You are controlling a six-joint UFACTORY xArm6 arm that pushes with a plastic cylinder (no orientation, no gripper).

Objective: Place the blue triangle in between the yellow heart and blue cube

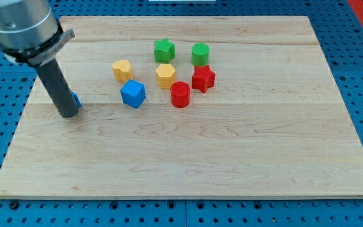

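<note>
My tip (pixel 68 115) rests on the board at the view's left. The blue triangle (pixel 76 100) sits just right of the rod and touches it; only a small edge shows, the rest is hidden behind the rod. The blue cube (pixel 133 94) lies well to the right of the tip. Two yellow blocks lie above it. The left one (pixel 122 69) looks like the heart. The right one (pixel 165 75) looks many-sided, though the shapes are hard to tell apart.
A green star (pixel 164 49) and a green cylinder (pixel 200 54) lie near the view's top. A red star (pixel 203 79) and a red cylinder (pixel 180 94) lie right of the yellow blocks. The wooden board (pixel 232 164) ends at a blue pegboard surround.
</note>
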